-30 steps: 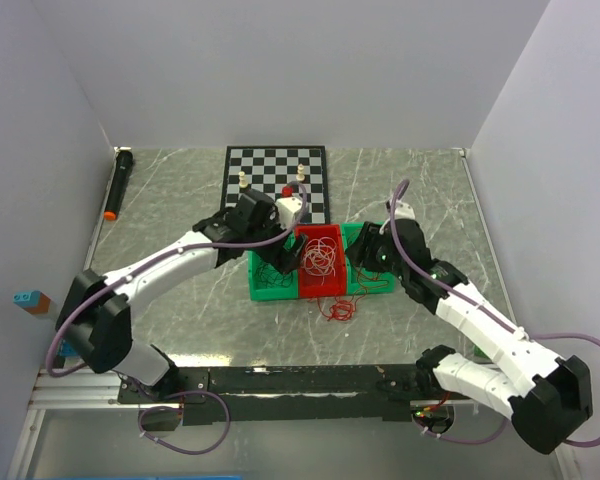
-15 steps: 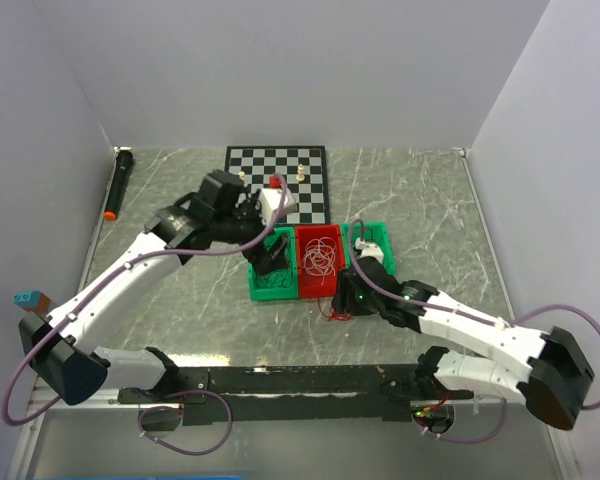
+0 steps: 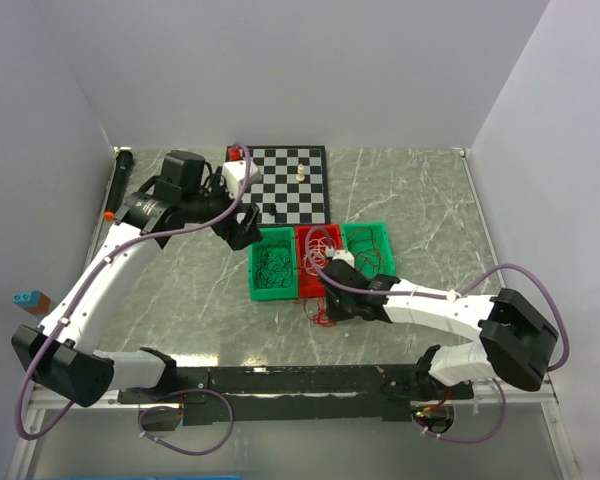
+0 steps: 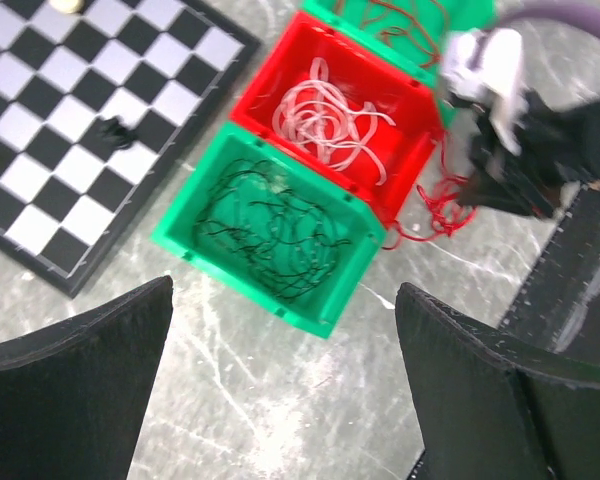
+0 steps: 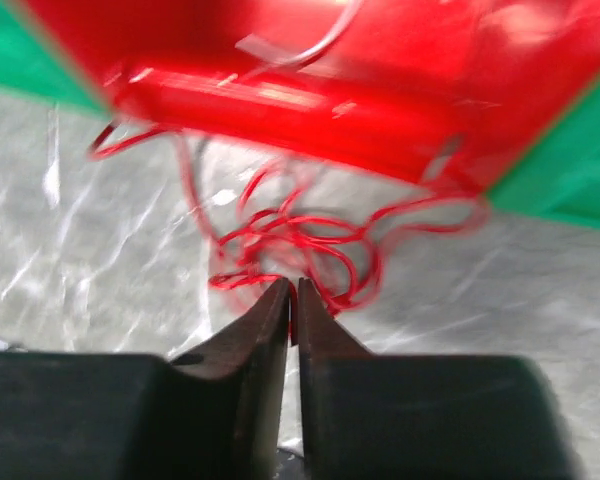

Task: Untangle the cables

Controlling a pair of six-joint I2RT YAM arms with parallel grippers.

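Loose red cables (image 3: 325, 310) (image 5: 300, 240) lie on the table just in front of the red bin (image 3: 307, 283) (image 5: 310, 100). My right gripper (image 3: 330, 298) (image 5: 293, 285) is low on that bundle, its jaws shut on a red strand. White cables (image 3: 320, 252) (image 4: 325, 125) fill the red bin. Black cables (image 3: 273, 265) (image 4: 270, 220) sit in the left green bin (image 3: 254, 275) (image 4: 352, 285). A few more red cables (image 4: 400, 15) show in the right green bin (image 3: 385, 240). My left gripper (image 3: 242, 228) (image 4: 283, 290) hangs open and holds nothing, up and to the left of the bins.
A chessboard (image 3: 280, 195) (image 4: 70, 120) with a pale piece (image 3: 300, 174) lies behind the bins. A black marker (image 3: 118, 185) rests along the left wall. A small blue and brown block (image 3: 30, 299) sits at the left edge.
My right arm swung from the right green bin to the front of the red bin and shut on the red cables. The left arm pulled back left, away from the bins.
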